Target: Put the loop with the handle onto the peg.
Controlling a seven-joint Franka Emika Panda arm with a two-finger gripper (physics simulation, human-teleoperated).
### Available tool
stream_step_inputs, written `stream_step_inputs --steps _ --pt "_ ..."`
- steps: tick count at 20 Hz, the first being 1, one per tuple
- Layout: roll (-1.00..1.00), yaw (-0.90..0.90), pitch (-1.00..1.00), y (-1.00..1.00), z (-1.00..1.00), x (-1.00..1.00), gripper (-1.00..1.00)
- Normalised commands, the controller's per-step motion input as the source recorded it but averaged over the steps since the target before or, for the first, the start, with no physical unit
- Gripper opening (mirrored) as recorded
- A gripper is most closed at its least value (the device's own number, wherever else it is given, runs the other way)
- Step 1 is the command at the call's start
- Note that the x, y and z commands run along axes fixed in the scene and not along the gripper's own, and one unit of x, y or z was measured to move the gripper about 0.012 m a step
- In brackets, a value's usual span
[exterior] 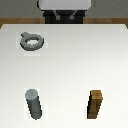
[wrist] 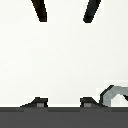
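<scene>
The loop with the handle (exterior: 31, 42) is a small flat grey ring. It lies on the white table (exterior: 75, 60) at the far part of the exterior view's left, with its stubby tab pointing away to the left. The peg (exterior: 34, 104), a grey upright cylinder, stands near the front on the exterior view's left, well apart from the ring. In the wrist view my gripper (wrist: 65, 20) is open and empty, its two dark fingers (wrist: 40, 11) spread wide above bare table. Only part of the ring (wrist: 113, 94) shows there, at the picture's edge, away from the fingers.
A brown rectangular wooden block (exterior: 96, 105) stands near the front on the exterior view's right. The arm's body (exterior: 65, 11) rises at the table's far edge, in the middle. A dark band (wrist: 64, 117) in the wrist view is part of my gripper's hand.
</scene>
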Motion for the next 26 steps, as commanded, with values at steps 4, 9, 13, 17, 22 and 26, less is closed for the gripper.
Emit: stream_step_inputs --steps 4,9,13,17,22,26 --pt "0.0 0.0 0.0 0.0 0.0 0.0 1.0" --pt "0.0 0.0 0.0 -0.6 0.0 0.0 1.0" --pt "0.0 0.0 0.0 -1.0 0.0 0.0 1.0" --pt "0.0 0.04 0.0 -1.0 0.0 0.0 1.0" --pt "0.0 0.64 0.0 0.0 0.0 0.0 1.0" --pt "0.0 0.55 0.0 0.0 0.0 0.0 1.0"
